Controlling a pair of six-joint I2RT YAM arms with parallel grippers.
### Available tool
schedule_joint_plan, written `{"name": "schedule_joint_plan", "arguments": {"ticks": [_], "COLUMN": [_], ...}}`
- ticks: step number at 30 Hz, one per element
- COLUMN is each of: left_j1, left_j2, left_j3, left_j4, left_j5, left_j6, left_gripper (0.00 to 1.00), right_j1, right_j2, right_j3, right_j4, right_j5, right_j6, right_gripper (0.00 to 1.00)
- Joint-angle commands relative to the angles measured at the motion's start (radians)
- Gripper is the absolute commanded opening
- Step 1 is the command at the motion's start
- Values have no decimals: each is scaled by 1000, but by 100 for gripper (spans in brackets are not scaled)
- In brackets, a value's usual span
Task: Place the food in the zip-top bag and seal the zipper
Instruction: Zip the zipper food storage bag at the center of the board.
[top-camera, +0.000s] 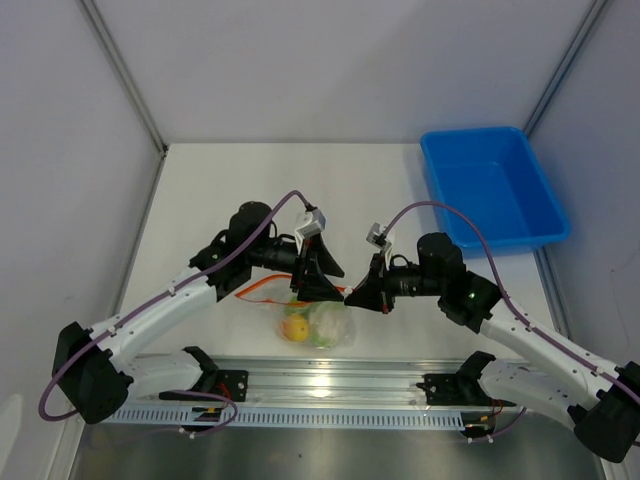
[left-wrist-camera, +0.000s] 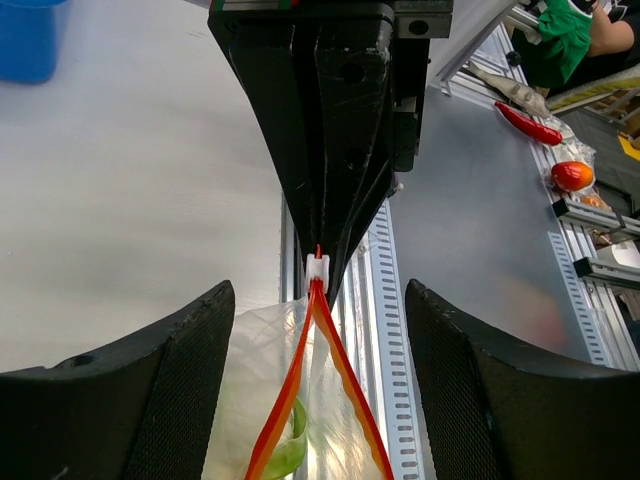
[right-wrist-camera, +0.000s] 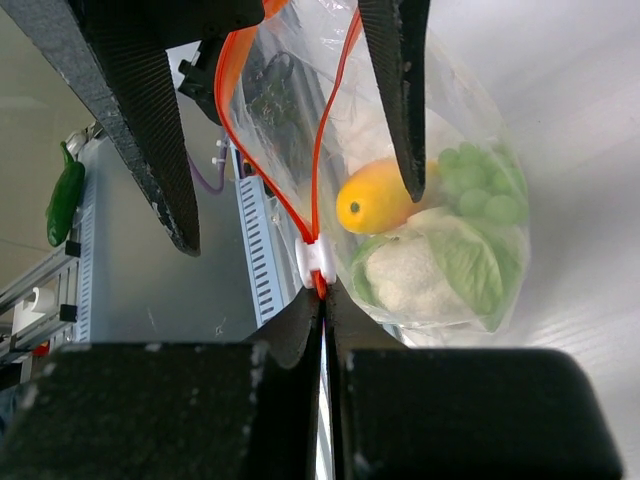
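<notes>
Top: rail (top-camera: 330, 385) nearest; beyond it zip-top bag (top-camera: 320, 325) at near edge of table (top-camera: 300, 180), left gripper (top-camera: 318, 282) and right gripper (top-camera: 362, 296) meeting over its mouth; blue tray (top-camera: 495, 190) far right.
Left wrist: left fingers (left-wrist-camera: 150, 380) spread wide, zipper (left-wrist-camera: 287, 400) between them.
Right wrist: right jaws pinched shut on zipper end beside white slider (right-wrist-camera: 316, 262); cauliflower (right-wrist-camera: 410, 285), green cluster (right-wrist-camera: 480, 185), orange-yellow fruit (right-wrist-camera: 370, 205) inside bag.

We saw a blue tray (top-camera: 497, 190) at the far right corner of the white table (top-camera: 260, 180), and a slotted aluminium rail (top-camera: 330, 385) along its near edge. Off the table, the wrist views showed a red chilli (left-wrist-camera: 528, 124) near an orange-red fruit (left-wrist-camera: 572, 175), and a green pepper (right-wrist-camera: 64, 195).
</notes>
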Motion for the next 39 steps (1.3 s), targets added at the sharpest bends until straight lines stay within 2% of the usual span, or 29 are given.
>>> {"name": "schedule_joint_plan", "arguments": {"ticks": [1,8,18,29,35,38,39], "left_j1": [-13,-22,-40,-42,-43,-43,-43], "left_j2": [10,12,24,41,51,54,53], "left_j3": [11,2,8,22,33,36,34], "left_j4": [60,67,63,14,-3,-8,-11], "left_j5": [0,-7,-27,-53,-50,-37,-33], "left_j6": [-25,-29,-13,7,12,13,14], "left_gripper": [72,69,52,40,26,12,4], "right_j1": [7,12,18,22,22,21,21], "right_j2": [0,4,30,13,5,4,5], "right_j3": [18,20,40,38,37,37,38], "right_j4": [52,63,75,63,57,52,49], "right_j5": [-20,-12,-17,-6,2,9,15], "right_j6": [-14,-11,-9,-14,-15,-17,-17], "right_gripper": [0,0,0,0,0,0,0]}}
